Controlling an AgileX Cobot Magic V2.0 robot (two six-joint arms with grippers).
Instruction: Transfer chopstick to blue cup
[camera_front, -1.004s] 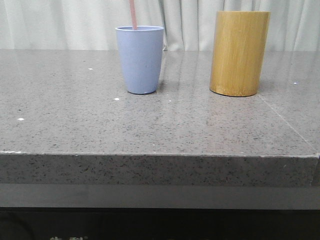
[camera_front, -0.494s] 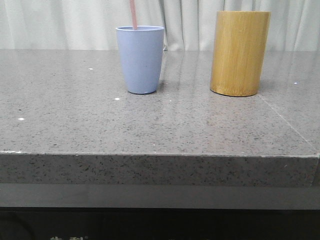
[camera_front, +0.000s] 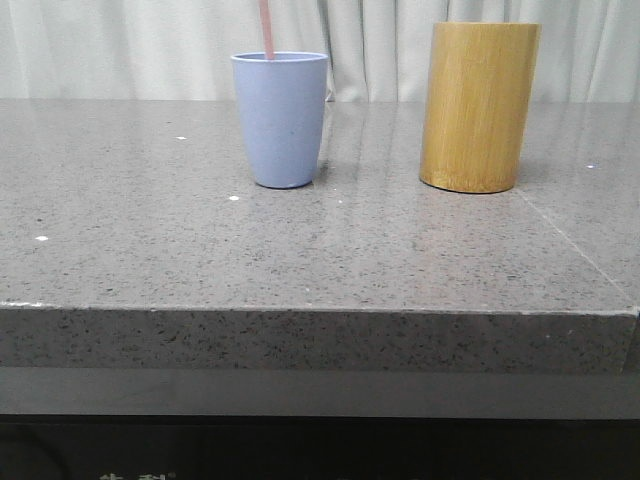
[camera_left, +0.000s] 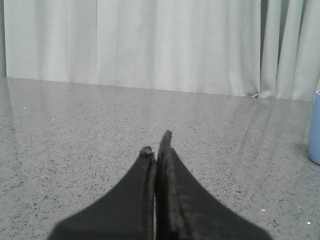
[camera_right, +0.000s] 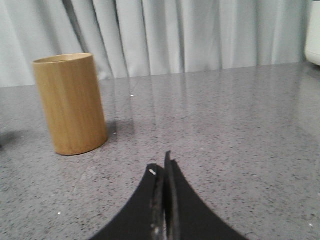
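The chopstick (camera_front: 267, 28) is standing inside the blue cup (camera_front: 281, 118), so the transfer looks done. The left gripper (camera_left: 157, 142) and right gripper (camera_right: 161, 165) are resting closed, empty; nothing more seems needed.

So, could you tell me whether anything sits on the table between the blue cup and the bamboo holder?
Nothing does. In the front view, the stretch between the blue cup and the bamboo holder is bare grey table, with only tiny white specks nearer the cup.
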